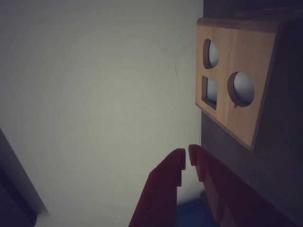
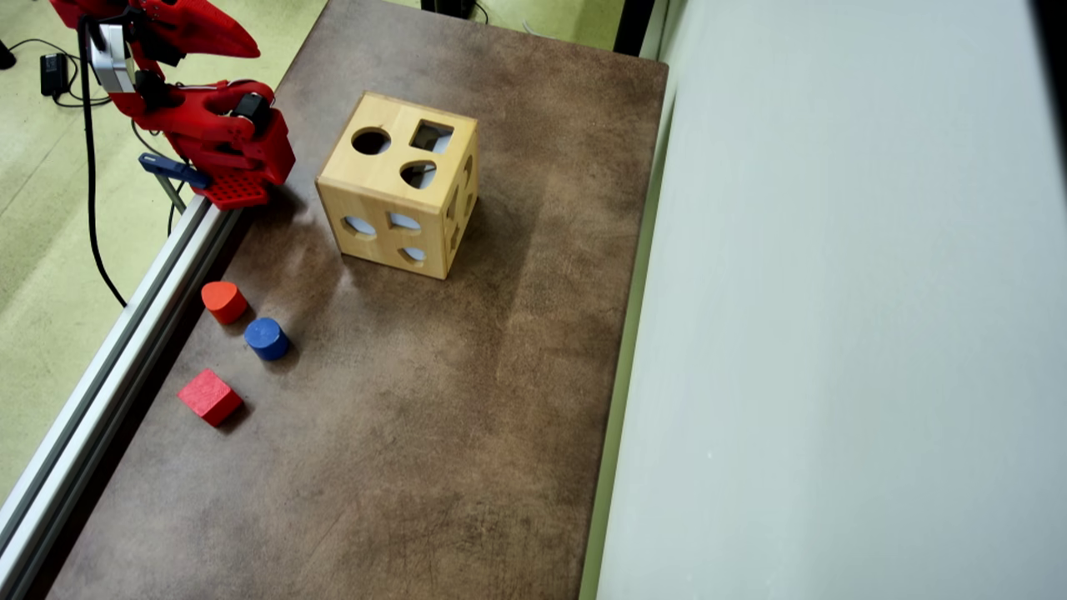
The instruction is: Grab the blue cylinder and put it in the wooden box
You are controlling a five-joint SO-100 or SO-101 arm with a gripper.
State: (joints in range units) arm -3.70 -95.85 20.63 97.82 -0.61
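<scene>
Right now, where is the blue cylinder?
In the overhead view the blue cylinder stands near the table's left edge, between the red rounded block and the red cube.

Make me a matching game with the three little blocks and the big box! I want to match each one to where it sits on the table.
Going by the overhead view:

Things
1. blue cylinder
2. red cube
3. red rounded block
4. wooden box

Places
A. nearest the bottom of the picture
B. between the two red blocks
C. closest block to the arm's base
D. farthest up the table, holes in its faces

Pairs: 1-B, 2-A, 3-C, 4-D
</scene>
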